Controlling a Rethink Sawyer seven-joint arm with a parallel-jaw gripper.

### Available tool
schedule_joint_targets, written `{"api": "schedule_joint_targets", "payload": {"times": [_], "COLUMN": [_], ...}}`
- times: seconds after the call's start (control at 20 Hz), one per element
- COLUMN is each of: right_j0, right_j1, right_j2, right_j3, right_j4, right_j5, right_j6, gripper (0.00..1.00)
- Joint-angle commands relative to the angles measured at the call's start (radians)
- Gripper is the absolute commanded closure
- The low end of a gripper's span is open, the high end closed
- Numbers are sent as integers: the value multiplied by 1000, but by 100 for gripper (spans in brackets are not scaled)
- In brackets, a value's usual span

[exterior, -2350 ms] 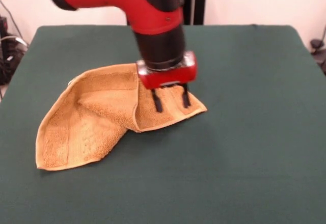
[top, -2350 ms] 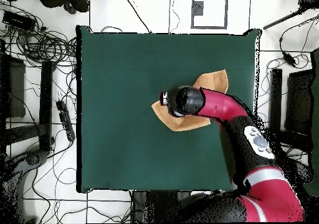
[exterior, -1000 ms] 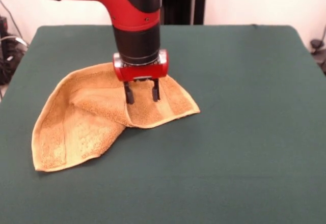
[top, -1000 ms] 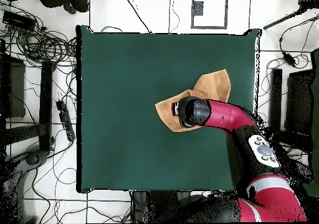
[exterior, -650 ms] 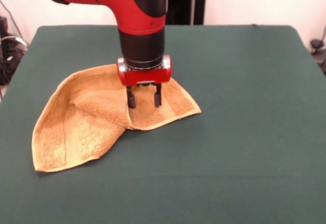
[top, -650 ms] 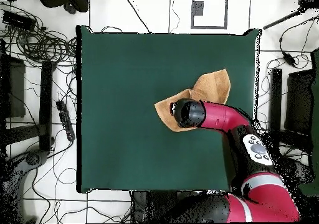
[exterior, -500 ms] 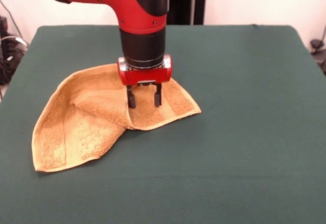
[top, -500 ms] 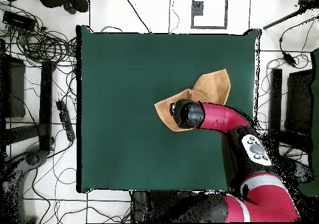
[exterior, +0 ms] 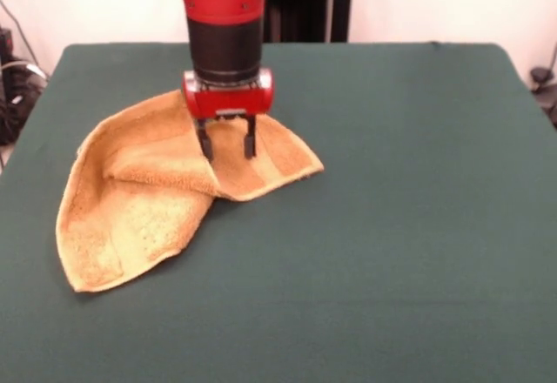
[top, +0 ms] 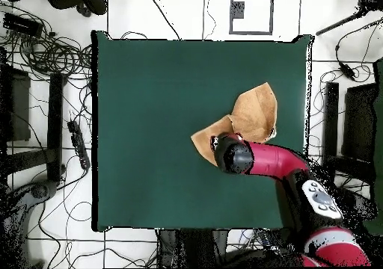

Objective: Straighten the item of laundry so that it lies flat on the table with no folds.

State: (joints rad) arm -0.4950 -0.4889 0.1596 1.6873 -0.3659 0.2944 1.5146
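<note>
The item of laundry [exterior: 144,196] is an orange-tan towel lying crumpled on the left half of the green table [exterior: 418,191]. One flap is folded over towards the middle and ends in a pointed corner [exterior: 313,168]. My gripper [exterior: 228,153] points straight down over that folded flap, open, with both fingertips at the cloth; I cannot tell whether they touch it. From overhead, the towel [top: 253,115] lies near the right side of the table [top: 149,116], and the arm's wrist [top: 233,155] covers the gripper and part of the flap.
Cables [top: 45,53] and dark equipment [top: 56,124] lie on the floor to the left of the table in the overhead view, with more gear [top: 359,124] to the right. A black stand [exterior: 300,4] rises behind the table's far edge.
The gripper has moved left and towards the table's far edge in the front view. The towel's folded flap and pointed corner shifted the same way, and the left part bunched up.
</note>
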Motion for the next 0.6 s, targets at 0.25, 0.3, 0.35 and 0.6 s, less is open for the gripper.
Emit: {"api": "schedule_joint_targets", "payload": {"times": [0.25,0.3,0.35,0.6], "right_j0": [-195,-225,-256,-397], "right_j1": [-154,-157,-156,-116], "right_j2": [171,189,208,305], "right_j3": [357,367,377,375], "right_j4": [-169,-187,-204,-277], "right_j5": [18,17,15,43], "right_j6": [-104,-118,-131,-200], "gripper": [0,0,0,0]}}
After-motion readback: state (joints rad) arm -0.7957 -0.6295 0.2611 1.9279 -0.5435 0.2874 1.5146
